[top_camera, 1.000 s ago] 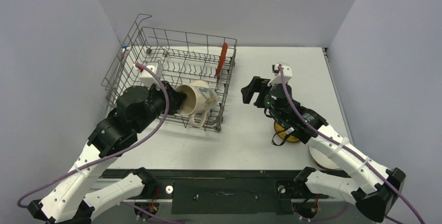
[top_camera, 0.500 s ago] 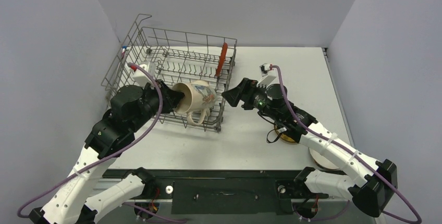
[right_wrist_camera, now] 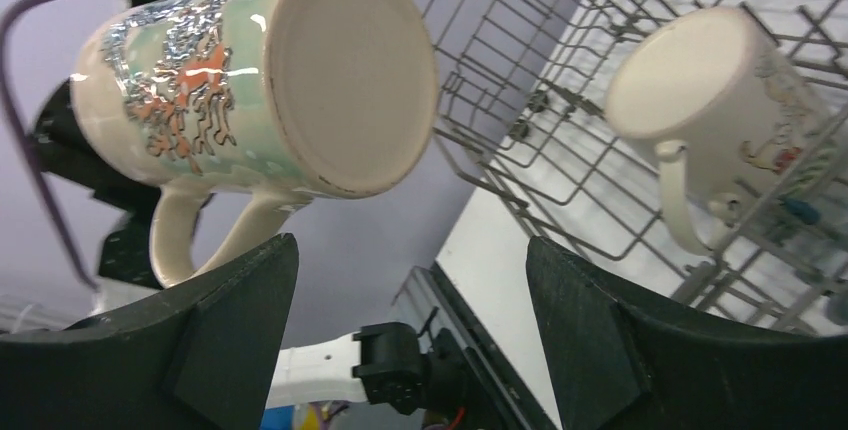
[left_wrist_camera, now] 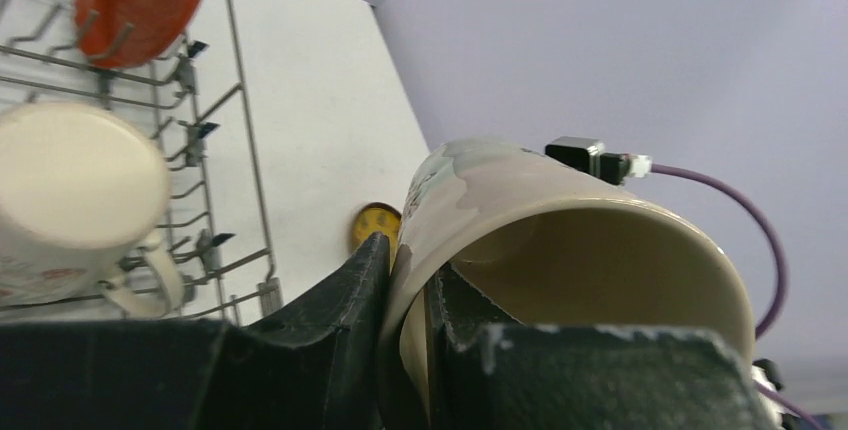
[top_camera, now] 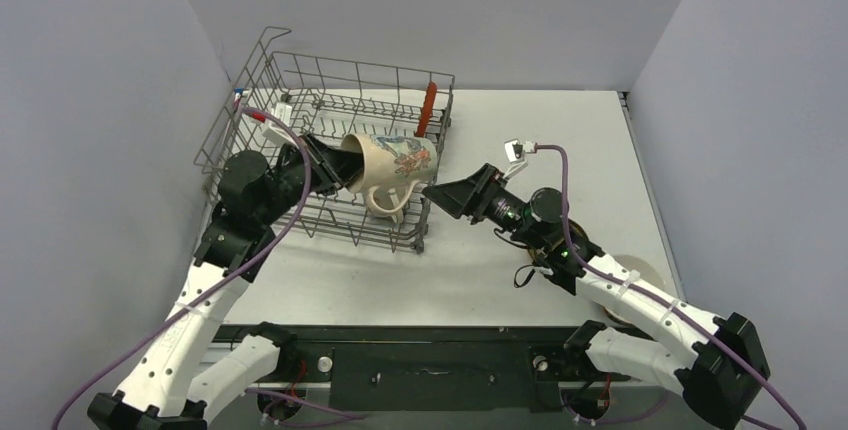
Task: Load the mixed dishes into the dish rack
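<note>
My left gripper (top_camera: pixel 335 172) is shut on the rim of the green-lined mug (top_camera: pixel 392 160), one finger inside and one outside (left_wrist_camera: pixel 405 260). It holds the mug on its side above the right part of the dish rack (top_camera: pixel 300 78). In the right wrist view the mug's base (right_wrist_camera: pixel 345 75) faces the camera, handle down. My right gripper (top_camera: pixel 440 193) is open and empty just right of the rack, pointing at the mug. The cream mug (left_wrist_camera: pixel 75 190) sits upside down in the rack. The red plate (top_camera: pixel 428 110) stands upright at the rack's far right. The yellow saucer (left_wrist_camera: pixel 378 222) lies on the table.
The white bowl (top_camera: pixel 645 268) shows partly behind the right forearm, near the table's right edge. The rack's tall wire side (right_wrist_camera: pixel 520 80) stands between my right gripper and the cream mug (right_wrist_camera: pixel 700 100). Grey walls close in the table on three sides.
My left gripper has moved the green-lined mug slightly farther back, turning it. My right gripper has swung left, up to the rack's side, facing the mug.
</note>
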